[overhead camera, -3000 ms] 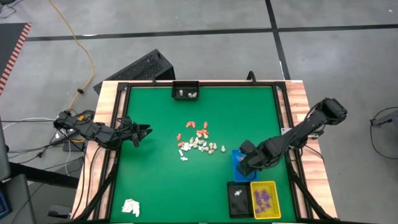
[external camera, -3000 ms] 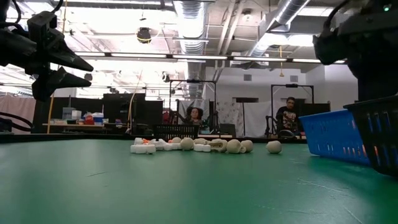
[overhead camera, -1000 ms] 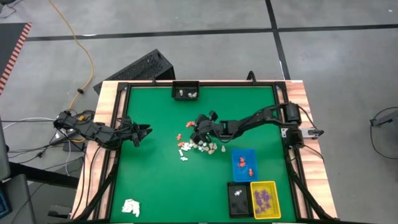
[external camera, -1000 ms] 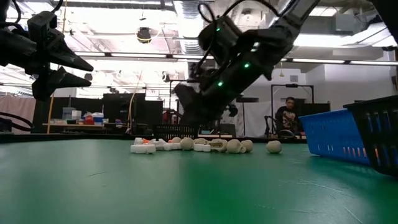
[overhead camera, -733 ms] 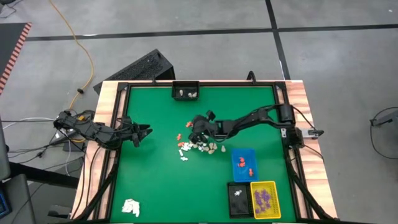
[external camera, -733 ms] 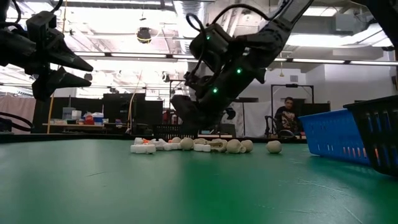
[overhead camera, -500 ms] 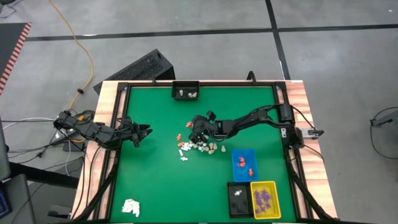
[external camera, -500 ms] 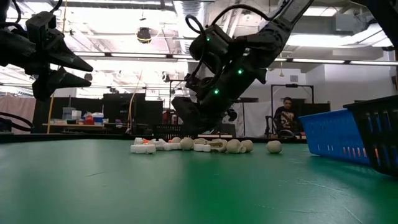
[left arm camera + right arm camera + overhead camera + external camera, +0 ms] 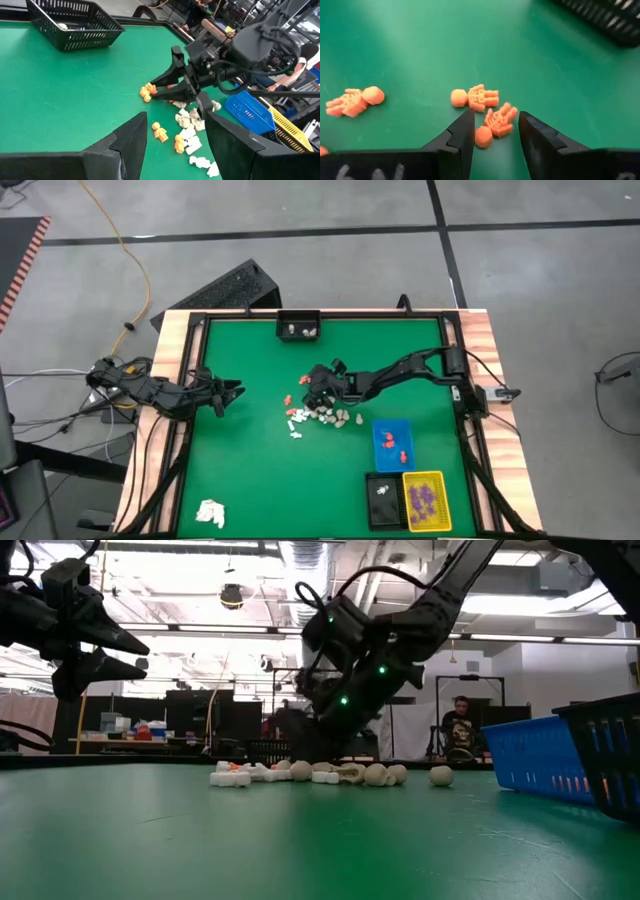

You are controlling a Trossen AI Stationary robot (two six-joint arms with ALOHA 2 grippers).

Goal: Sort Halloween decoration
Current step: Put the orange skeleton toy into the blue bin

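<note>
A green table [image 9: 250, 470] framed in wood is seen from above, standing on a grey floor crossed by dark tape lines and an orange cable. Beyond the table, in the low view, a workshop with ceiling ducts, lamps and a seated person [image 9: 462, 730] is visible.

The right arm is stretched across the middle of the table. The right gripper [image 9: 493, 131] is lowered over the loose pile of Halloween decoration [image 9: 318, 406], its fingers parted, with one orange skeleton figure [image 9: 496, 122] lying between the fingertips and not yet gripped. A second orange figure [image 9: 473, 97] lies just beside it. The left gripper [image 9: 233, 390] is held over the table's left side, fingers apart, empty.

Along the edges, a black basket [image 9: 297, 325] at the far side, and a blue tray [image 9: 392, 445], a black tray [image 9: 381, 500] and a yellow tray [image 9: 427, 500] at the near right are placed. A white wad [image 9: 210, 513] lies at the near left corner.

Risk, as judged: the neighbouring figure could be caught or pushed aside when the fingers close, because the two lie so close. The small flat piece could also be squeezed out sideways and skid on the smooth mat.
</note>
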